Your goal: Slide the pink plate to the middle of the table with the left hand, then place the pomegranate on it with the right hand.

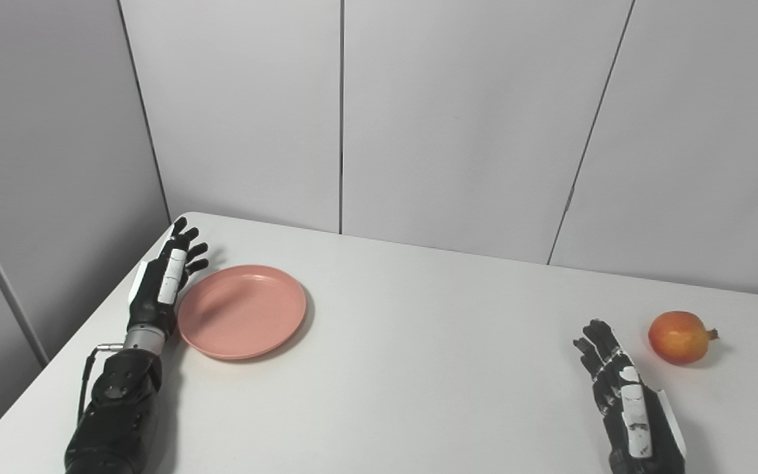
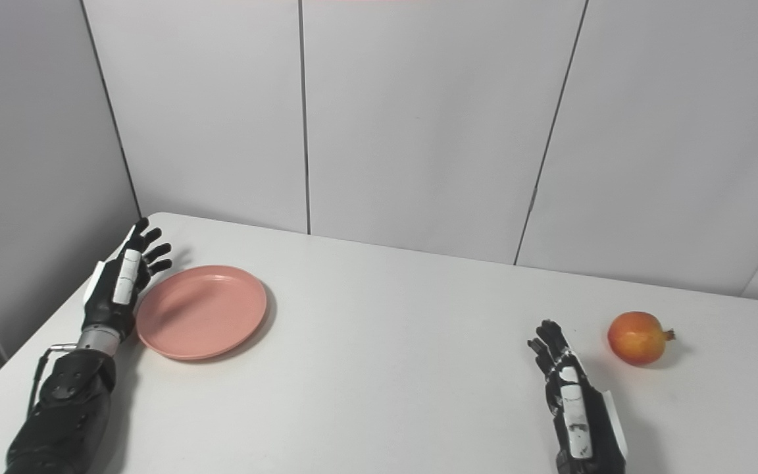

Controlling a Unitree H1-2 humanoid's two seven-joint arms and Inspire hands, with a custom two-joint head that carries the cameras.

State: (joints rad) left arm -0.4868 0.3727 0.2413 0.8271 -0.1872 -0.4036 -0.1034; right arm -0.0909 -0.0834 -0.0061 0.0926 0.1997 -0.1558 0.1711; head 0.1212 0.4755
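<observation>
Step one, plate point(image 1: 242, 311) unslid: left hand point(image 1: 163, 284), fingers spread, stood edge-on beside its left rim, due a rightward push; right hand point(image 1: 624, 397), fingers spread, and pomegranate point(image 1: 680, 337) lay well right of plate.

This is looking like a lab or test booth rather than a home. Plain pale grey wall panels point(image 1: 471, 118), split by thin dark seams, are filling the whole upper half of the frame and closing in at the left. A bare white table point(image 1: 405, 368) is taking up the lower half, with nothing decorative or domestic showing around it.
</observation>
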